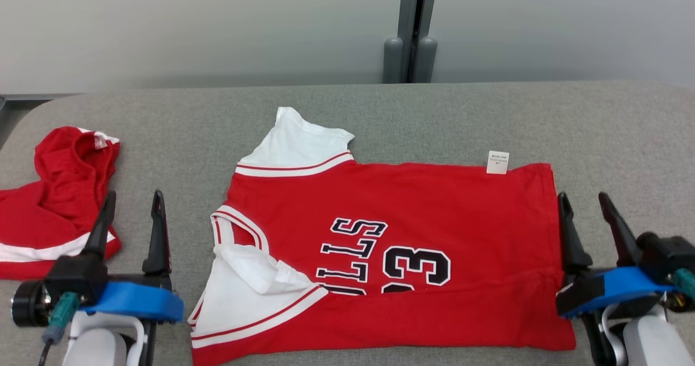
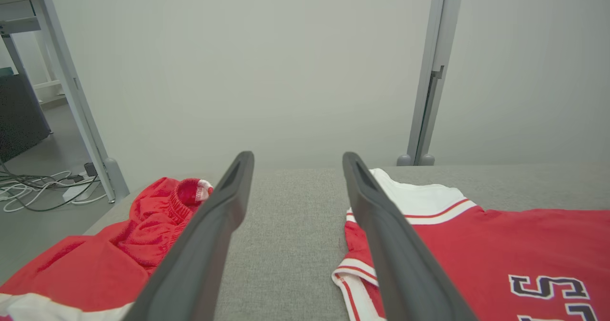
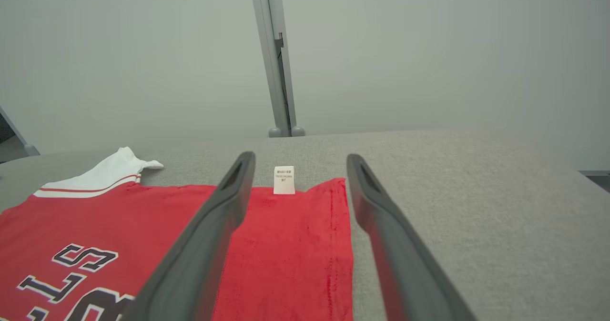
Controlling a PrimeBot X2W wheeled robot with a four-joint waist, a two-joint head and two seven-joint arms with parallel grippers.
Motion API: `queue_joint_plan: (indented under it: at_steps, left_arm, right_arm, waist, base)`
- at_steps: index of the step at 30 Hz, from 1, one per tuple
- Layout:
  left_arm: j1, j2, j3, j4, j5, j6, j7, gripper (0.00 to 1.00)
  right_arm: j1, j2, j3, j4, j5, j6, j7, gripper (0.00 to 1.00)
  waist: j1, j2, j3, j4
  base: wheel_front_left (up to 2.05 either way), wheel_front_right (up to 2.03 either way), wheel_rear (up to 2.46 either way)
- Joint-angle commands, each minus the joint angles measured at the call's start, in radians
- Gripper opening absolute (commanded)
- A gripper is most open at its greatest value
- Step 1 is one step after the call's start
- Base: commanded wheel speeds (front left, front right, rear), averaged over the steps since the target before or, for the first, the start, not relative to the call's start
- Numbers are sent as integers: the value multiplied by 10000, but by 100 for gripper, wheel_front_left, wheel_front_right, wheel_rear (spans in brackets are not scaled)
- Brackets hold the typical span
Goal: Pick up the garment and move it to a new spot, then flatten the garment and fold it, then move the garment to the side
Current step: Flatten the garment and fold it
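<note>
While both tools stand off the cloth, the principal item is a red jersey [image 1: 412, 208], the task's garment. It is spread on the grey bench [image 1: 434, 116] at the middle of the head view, neck end toward 9 o'clock, hem toward 3 o'clock, black-and-white lettering face up. Condition: largely flat; the near long edge at 6 o'clock looks turned over onto the body, since it covers the lower half of the lettering and numerals. Far sleeve [image 1: 296, 143]: white, lying out at 11 o'clock. Near sleeve [image 1: 250, 279]: white, rumpled, at 7 o'clock. Care label [image 1: 497, 162]: juts from the far edge at 1 o'clock. Left tool [image 1: 134, 195]: at 8 o'clock, near the neck end, fingers spread wide, nothing between them. Right tool [image 1: 582, 196]: at 4 o'clock, just beside the hem, fingers likewise wide, nothing held. Also present: second red garment [image 1: 59, 192], crumpled, at 9 o'clock, apart from the jersey with the left tool between. Step in hand, by judgement: folding, with placing and flattening apparently done and a first lengthwise fold laid. Next move, by judgement: each tool pinches the far edge at its own end and both carry it toward 6 o'clock together, edge kept taut so the panel lands square; the rumpled near sleeve may want smoothing inward first.
</note>
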Motion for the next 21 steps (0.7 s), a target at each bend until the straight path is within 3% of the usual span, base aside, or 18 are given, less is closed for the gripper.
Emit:
queue_joint_plan:
  at_steps: [1, 10, 21]
  left_arm:
    - [-426, 142, -28, 56, 14, -77, -47, 100]
    - [-3532, 1278, -940, 696, -366, -229, 403, 100]
    - [-7415, 2643, -3609, 1855, -2399, -217, 1941, 100]
  right_arm:
    - [-407, -169, -17, -81, -47, 1, 90, 100]
    - [-2331, -892, 189, -150, -133, 1, 1544, 100]
    - [-4014, -1154, 1146, -310, 307, 1, 2934, 100]
  waist:
    - [0, 0, 158, 9]
    - [0, 0, 1571, -264]
    - [0, 0, 3559, -904]
  base:
    - [0, 0, 0]
    - [0, 0, 0]
    - [0, 0, 0]
